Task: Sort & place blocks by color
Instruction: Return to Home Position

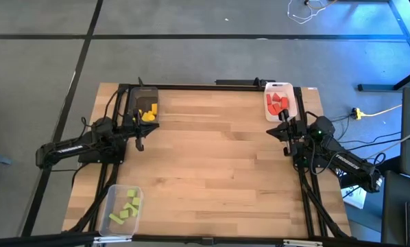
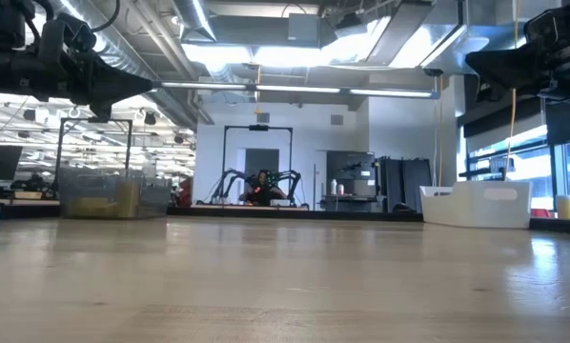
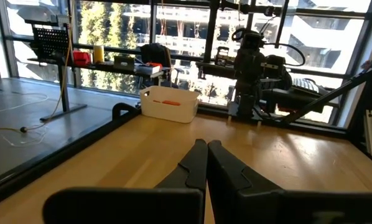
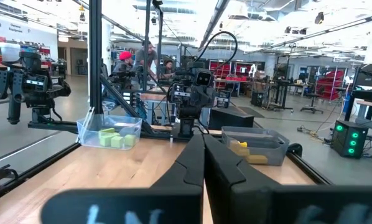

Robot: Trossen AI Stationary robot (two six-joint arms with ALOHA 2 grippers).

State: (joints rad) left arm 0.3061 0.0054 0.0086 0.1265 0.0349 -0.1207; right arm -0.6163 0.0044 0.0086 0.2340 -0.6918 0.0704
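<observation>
High view, blocks: yellow blocks [image 1: 148,114] in the dark grey tray [image 1: 138,96], far-left corner; red blocks [image 1: 278,103] in the white tray [image 1: 292,96], far-right; green blocks [image 1: 126,208] in the clear tray [image 1: 113,195], near-left.
High view, long axis: green bars sit slanted, not all one way; red and yellow are too clumped to tell.
High view, arms: left gripper [image 1: 140,145] just beside the dark grey tray, right gripper [image 1: 285,151] near the white tray.
Low view: the white tray's wall hides its blocks.
Left wrist view, jaws: fingers [image 3: 195,165] pressed together, nothing between.
Right wrist view, jaws: same deal, pressed together, empty.
</observation>
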